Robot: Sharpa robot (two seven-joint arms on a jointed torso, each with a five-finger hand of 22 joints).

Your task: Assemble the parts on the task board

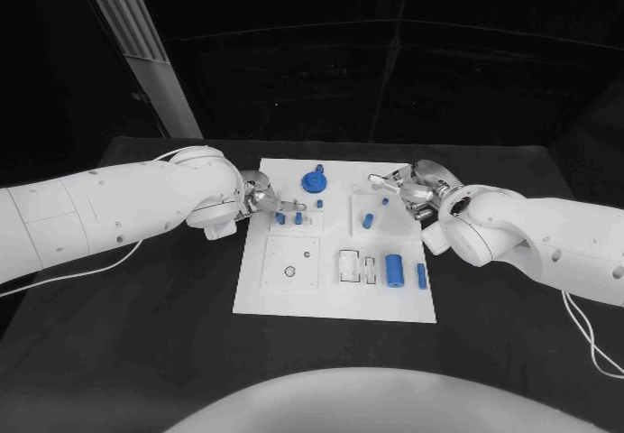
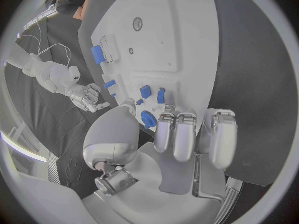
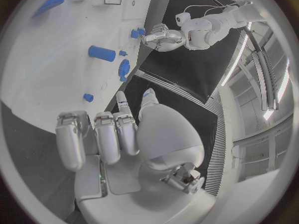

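The board (image 1: 293,298) sits mid-table with blue parts scattered on it: a gear (image 1: 314,181) up around 12 o'clock, a small peg (image 1: 368,220) just right of centre, and two cylinders (image 1: 394,267) lying side by side down at about 4 o'clock. The left hand (image 1: 256,200) is over the board's 10 o'clock edge, right next to a couple of small blue pieces (image 1: 298,217); its fingers (image 2: 184,137) are lined up close together and bent down over the board, holding nothing as far as the wrist view shows. The right hand (image 1: 414,191) hangs at the 2 o'clock edge, fingers (image 3: 106,137) also side by side and curled a bit, with nothing in them.
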